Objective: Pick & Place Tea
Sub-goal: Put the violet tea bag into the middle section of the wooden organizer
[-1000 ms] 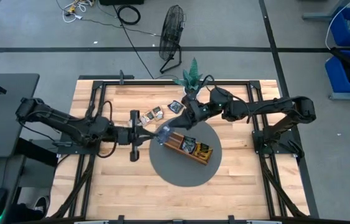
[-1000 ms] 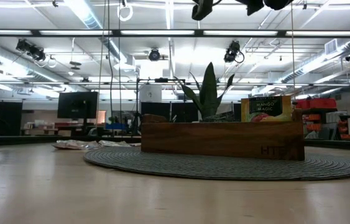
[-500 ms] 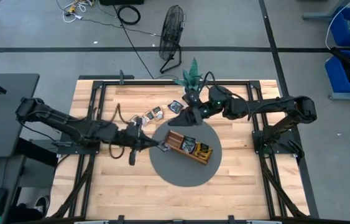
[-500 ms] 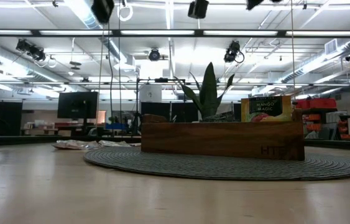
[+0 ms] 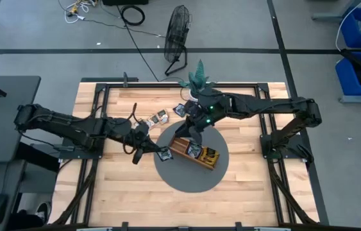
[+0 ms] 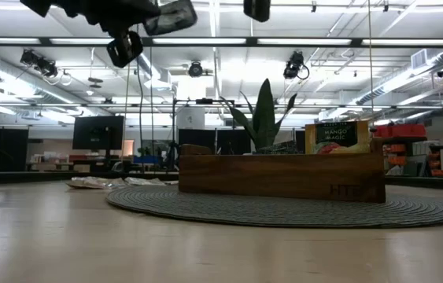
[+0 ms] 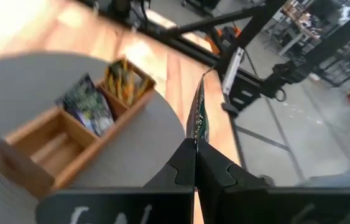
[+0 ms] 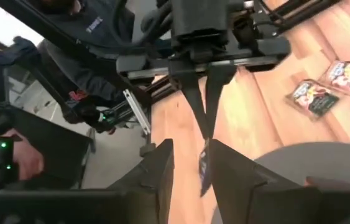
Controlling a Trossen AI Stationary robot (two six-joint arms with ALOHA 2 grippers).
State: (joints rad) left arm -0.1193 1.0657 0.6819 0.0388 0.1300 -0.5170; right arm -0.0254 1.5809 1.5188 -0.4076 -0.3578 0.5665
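Observation:
My left gripper (image 7: 194,143) is shut on a dark tea sachet (image 5: 165,154) above the left rim of the round grey mat (image 5: 186,176). The wooden tray (image 5: 196,151) lies on the mat; a dark sachet (image 7: 87,106) and a yellow one (image 7: 125,81) stand in its compartments. My right gripper (image 5: 188,133) hangs open over the tray's left end, facing the left gripper and holding nothing. In the right wrist view the held sachet (image 8: 203,167) shows beyond the gap of my right gripper (image 8: 190,158). Three more sachets (image 5: 161,117) lie flat on the table, far of the mat. My left gripper pinches one edge of the dark sachet (image 7: 194,132) between its two fingers. The fingers come from the table's left, slanting a little downward. The sachet sticks out past the fingertips, seen edge-on, and is lifted clear of the mat.
A small potted plant (image 5: 198,78) stands at the table's far edge behind the right arm. Bare wood lies on the near side of the mat (image 5: 135,192). A fan (image 5: 177,38) and cables are on the floor beyond the table.
The dark sachet stood between both grippers above the tray's left end. My left gripper has since carried it toward the near edge and downward, rolling its wrist. My right gripper has drawn away from the sachet, sunk a little and turned.

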